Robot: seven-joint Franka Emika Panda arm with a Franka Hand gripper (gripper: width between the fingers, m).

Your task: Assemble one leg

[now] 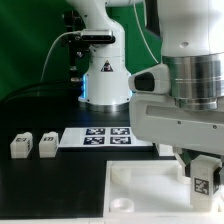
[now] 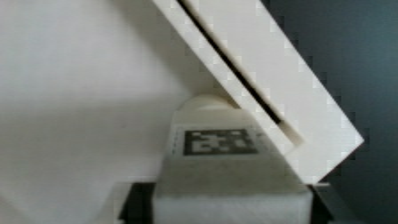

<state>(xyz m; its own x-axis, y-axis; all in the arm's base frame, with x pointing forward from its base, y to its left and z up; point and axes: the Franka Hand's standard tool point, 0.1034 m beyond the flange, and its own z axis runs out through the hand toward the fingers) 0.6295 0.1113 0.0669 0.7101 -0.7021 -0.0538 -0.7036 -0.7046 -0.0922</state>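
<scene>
My gripper [image 1: 203, 176] hangs at the exterior view's right, over the right edge of the large white tray [image 1: 140, 190]. It is shut on a leg [image 1: 201, 181], a white block whose tag faces the camera. In the wrist view the held leg [image 2: 221, 150] fills the space between the dark fingers [image 2: 144, 203], with its tag up and its far end against the tray's raised rim [image 2: 249, 70]. Two more legs [image 1: 20, 145] [image 1: 46, 144] stand side by side on the black table at the exterior view's left.
The marker board [image 1: 105, 137] lies flat behind the tray. The arm's white base [image 1: 104, 80] stands at the back with a cable looping off to its left. The black table surface [image 1: 50, 190] lies in front of the loose legs.
</scene>
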